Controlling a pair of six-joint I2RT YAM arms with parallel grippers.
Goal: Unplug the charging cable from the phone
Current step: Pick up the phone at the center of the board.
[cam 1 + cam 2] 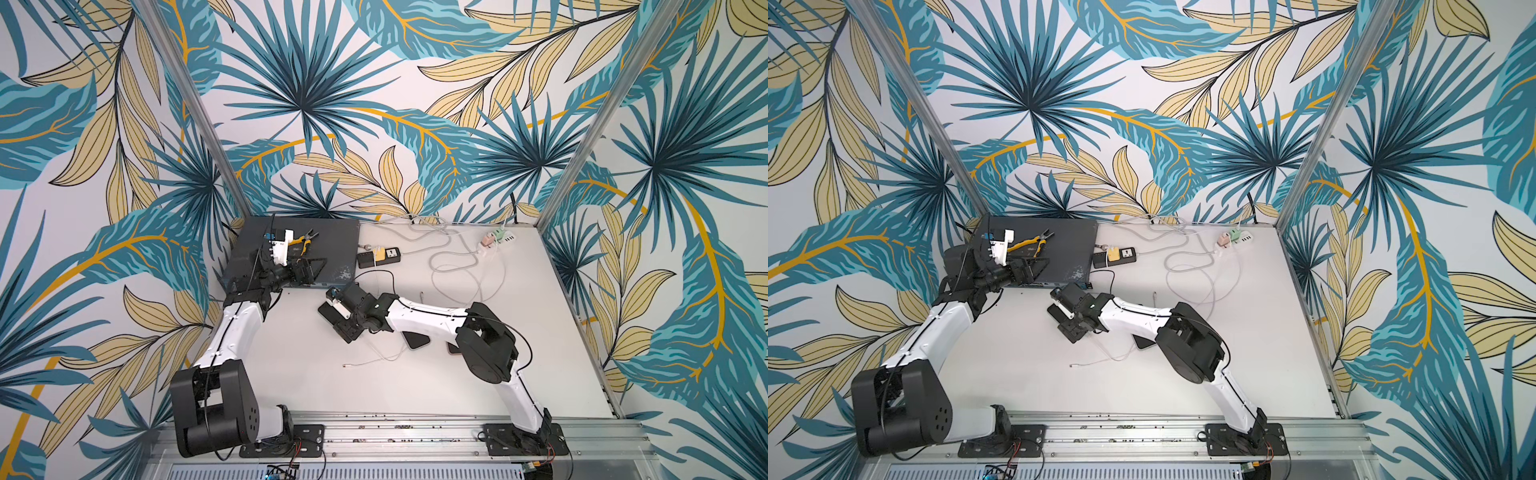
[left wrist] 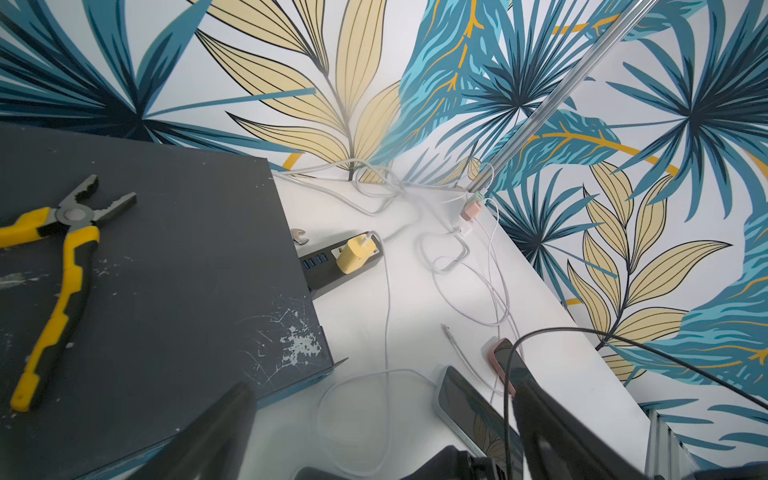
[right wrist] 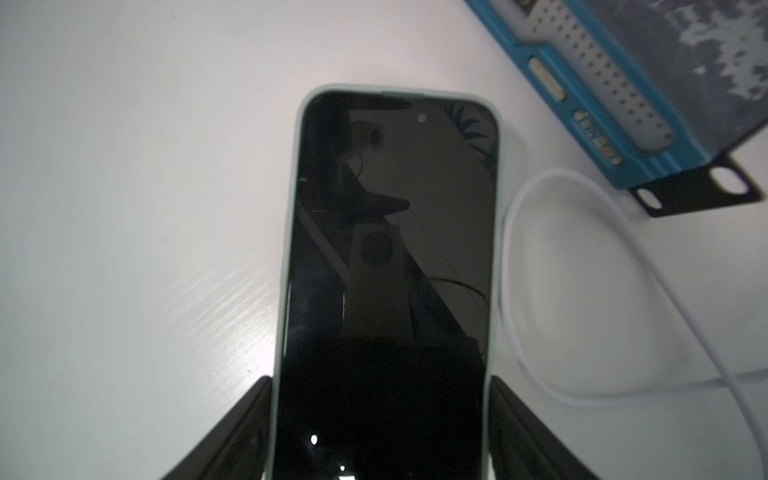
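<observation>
**Phone with a black screen and pale green case (image 3: 395, 228) clamped in right claw (image 3: 380, 378), left claw (image 2: 382, 384) spread wide**

Right claw has its two black fingers pressed against the long sides of the phone, down at the end nearest the wrist. That end and its port are hidden, so I can't tell if anything's plugged in there. Phone lies flat, screen up, on the white surface (image 1: 374, 395). In both top views it's around mid-frame, a bit left, just below the lower right corner of the flat dark grey box with a blue front edge (image 1: 332, 249).

Thin white charging cable (image 3: 552, 171) curls in a loop on the surface just beside the phone, between it and that box corner. Pale yellow charger plug (image 2: 357, 253) sits in the black power strip (image 1: 392, 254), just right of the box in the top views. Lower centre of a top view there's also a loose white cable end (image 1: 345, 365) lying free, below the phone.

Left claw is empty, fingers far apart, hanging over the lower right part of the box, left of centre in the top views. Yellow-and-black pliers (image 2: 75, 216) lie on the box lid near it. A second dark phone with a pale rim (image 1: 415, 338) pokes out from under the right arm.
</observation>
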